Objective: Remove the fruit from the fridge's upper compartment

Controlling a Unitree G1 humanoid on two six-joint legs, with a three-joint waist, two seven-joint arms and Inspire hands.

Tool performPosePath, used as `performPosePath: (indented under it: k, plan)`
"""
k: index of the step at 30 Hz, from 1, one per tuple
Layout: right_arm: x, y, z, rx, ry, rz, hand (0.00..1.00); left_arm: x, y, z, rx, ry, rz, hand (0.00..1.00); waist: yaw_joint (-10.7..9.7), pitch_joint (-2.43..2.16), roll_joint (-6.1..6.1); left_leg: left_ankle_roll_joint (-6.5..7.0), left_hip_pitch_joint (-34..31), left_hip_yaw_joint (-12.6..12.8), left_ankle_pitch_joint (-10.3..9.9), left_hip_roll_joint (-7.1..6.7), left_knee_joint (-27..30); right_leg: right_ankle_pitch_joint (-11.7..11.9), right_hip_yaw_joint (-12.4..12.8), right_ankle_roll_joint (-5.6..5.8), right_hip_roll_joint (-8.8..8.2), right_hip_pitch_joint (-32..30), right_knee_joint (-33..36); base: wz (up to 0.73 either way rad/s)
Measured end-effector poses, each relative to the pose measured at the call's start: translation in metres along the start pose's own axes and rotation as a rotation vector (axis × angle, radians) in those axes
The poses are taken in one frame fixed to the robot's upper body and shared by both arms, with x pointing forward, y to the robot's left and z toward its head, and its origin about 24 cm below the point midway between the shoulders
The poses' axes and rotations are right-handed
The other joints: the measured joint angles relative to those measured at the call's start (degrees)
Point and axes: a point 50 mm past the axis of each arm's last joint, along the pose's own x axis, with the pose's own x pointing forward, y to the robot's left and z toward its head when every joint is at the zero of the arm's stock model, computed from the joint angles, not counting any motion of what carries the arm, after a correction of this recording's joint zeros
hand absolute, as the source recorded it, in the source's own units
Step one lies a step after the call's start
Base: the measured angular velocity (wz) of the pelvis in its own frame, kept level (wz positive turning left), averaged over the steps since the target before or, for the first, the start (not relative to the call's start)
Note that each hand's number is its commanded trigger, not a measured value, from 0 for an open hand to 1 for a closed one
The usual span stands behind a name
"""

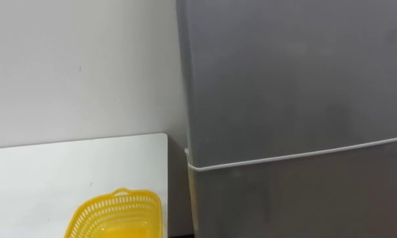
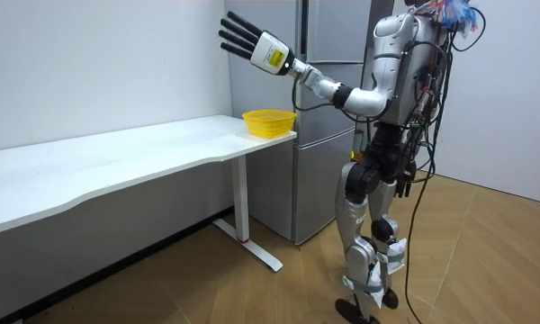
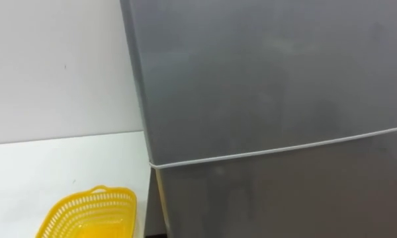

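Left eye view: grey metal upper fridge door [image 1: 298, 73] fills the upper right, shut; a thin white seam [image 1: 298, 157] parts it from the grey lower fridge door [image 1: 304, 198] at lower right, also shut; whatever the upper compartment holds is hidden behind its door. White flat table [image 1: 53, 172] at lower left, its end just beside the fridge's side; yellow plastic lattice basket [image 1: 92, 215] stands on it at the bottom edge, near that end; open top upward, plain yellow bottom showing inside. White wall [image 1: 79, 66] at upper left.

Room view: robot stands upright on the wooden floor [image 2: 486, 261] right of centre, before the fridge and by the table's end; left hand [image 2: 252, 40] raised in the upper middle of the frame, higher than the basket; fingers straight and spread, nothing in them; whether it touches the fridge I cannot tell. Basket sits on the table corner nearest the fridge.

Right eye view: upper fridge door takes most of the frame, shut; seam crosses the lower right; basket at the lower left corner, on the table.
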Motion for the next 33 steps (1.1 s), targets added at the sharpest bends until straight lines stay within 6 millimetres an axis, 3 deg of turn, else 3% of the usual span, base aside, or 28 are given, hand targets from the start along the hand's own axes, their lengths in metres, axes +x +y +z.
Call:
performPosePath:
  k: [9,20,26,27,33]
  plan:
    - [0.000,0.002,-0.005,-0.009,0.020,0.035,0.00,0.004,-0.034,0.026,-0.198,-0.040,-0.246,0.00,-0.4,-0.32,0.50,0.00,-0.4,0.0,0.0,0.01,0.0,0.0,0.7,0.00,0.04,-0.6,0.0,-0.05]
    - [0.000,0.000,0.001,-0.014,0.016,0.051,0.00,-0.017,-0.076,0.025,-0.274,0.043,-0.707,0.00,-2.7,-0.30,0.72,0.00,-0.8,0.2,0.0,-0.01,0.2,0.0,1.1,0.00,-0.01,-1.0,0.2,0.00]
    - [0.001,-0.009,0.005,-0.032,0.014,0.046,0.00,-0.021,-0.083,0.038,-0.334,0.020,-0.903,0.00,-4.4,-0.33,1.78,0.00,-0.6,0.4,0.0,-0.01,0.2,0.0,1.7,0.01,0.01,-1.0,0.2,-0.05]
    - [0.001,-0.011,0.006,-0.035,0.018,0.045,0.00,-0.022,-0.085,0.039,-0.350,0.027,-0.934,0.00,-4.4,-0.35,2.27,0.00,-0.4,1.5,0.0,0.00,0.2,0.0,1.9,0.01,0.02,-1.0,0.3,-0.10]
    - [0.000,-0.021,0.005,-0.082,0.034,0.027,0.00,-0.024,-0.093,0.043,-0.399,0.038,-1.084,0.00,-4.5,-0.54,3.42,-0.01,-0.5,1.7,0.0,0.44,0.2,0.0,3.0,0.00,0.14,-1.6,0.7,-0.10]
